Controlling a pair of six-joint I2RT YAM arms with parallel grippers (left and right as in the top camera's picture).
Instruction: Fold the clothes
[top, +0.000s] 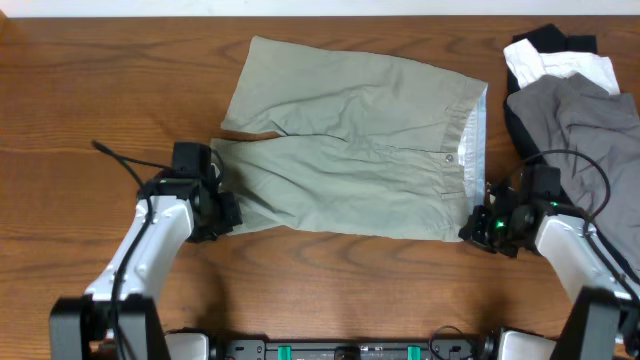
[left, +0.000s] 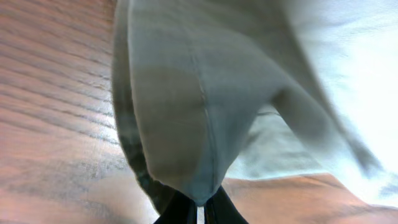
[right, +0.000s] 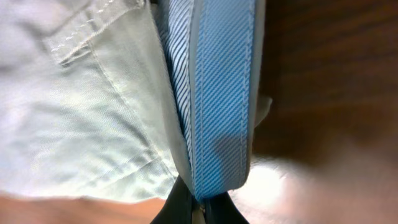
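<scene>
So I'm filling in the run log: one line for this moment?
shorts: spread, unfolded | left gripper: pinching leg hem | right gripper: pinching waistband corner | other clothes: piled far right

Overhead view bright, even, sharp; soft light from above, faint shadows along shorts (top: 350, 150) edges on bench (top: 330, 290). Left wrist view blurred (cloth too close), right side washed near white. Right wrist view: waistband (right: 217, 93) weave crisp, bench upper right dark, pale glare patch lower right.
</scene>
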